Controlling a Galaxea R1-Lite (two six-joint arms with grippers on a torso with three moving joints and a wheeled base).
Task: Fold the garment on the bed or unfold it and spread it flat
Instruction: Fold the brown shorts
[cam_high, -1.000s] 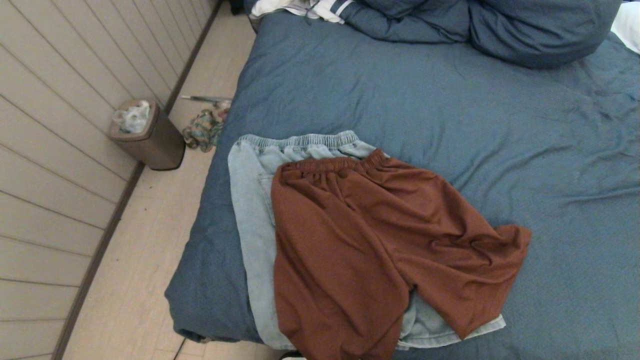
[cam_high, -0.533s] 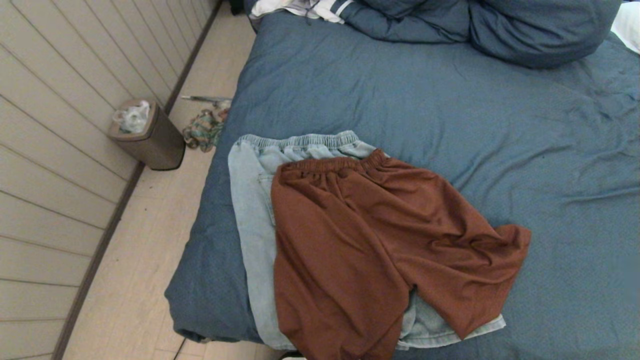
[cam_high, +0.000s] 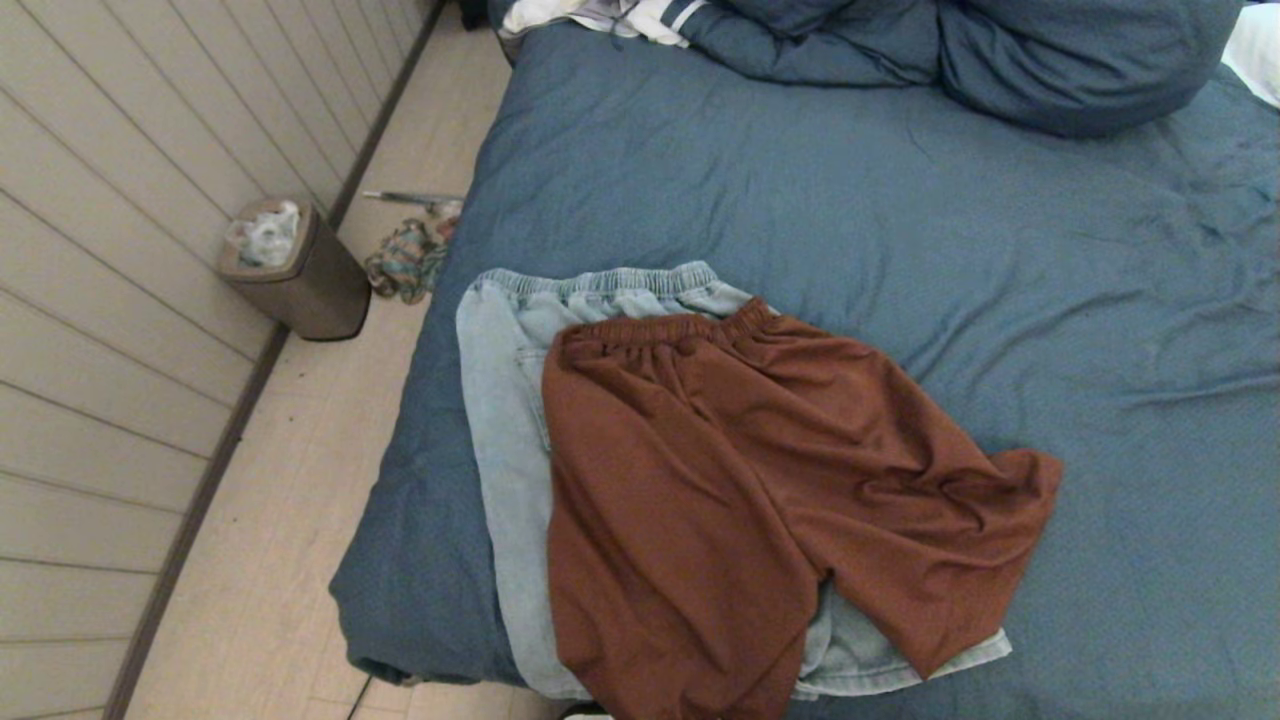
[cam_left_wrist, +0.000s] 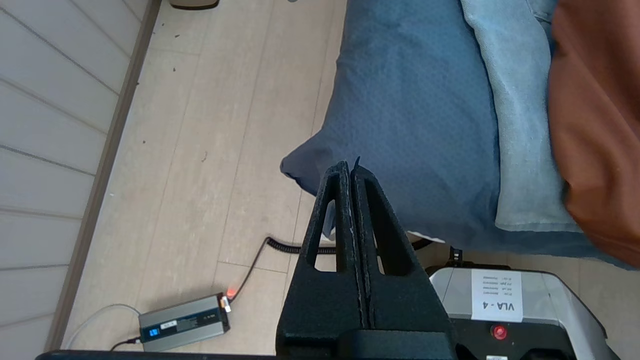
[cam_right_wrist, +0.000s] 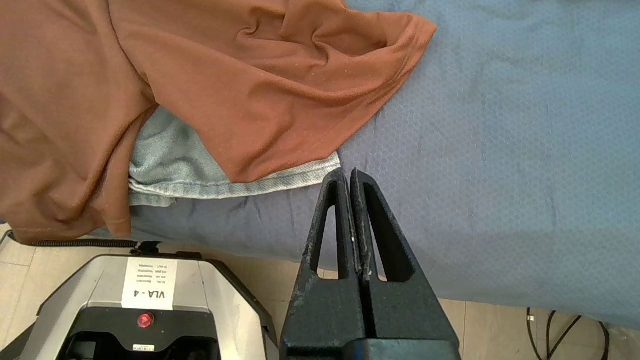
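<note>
Bin: brown waste bin (cam_high: 300, 270) on the floor, at 9 o'clock.
Charger: grey power brick (cam_left_wrist: 183, 322) on the floor, red light lit.
Wall: panelled wall (cam_high: 110, 250), at 9 o'clock.

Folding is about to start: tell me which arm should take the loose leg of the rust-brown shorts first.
Right, probably. The right gripper, shut, hangs at the bed edge beside the hem of the rust-brown shorts and light denim shorts. The left gripper, shut, hangs over the bed's corner, farther off.
</note>
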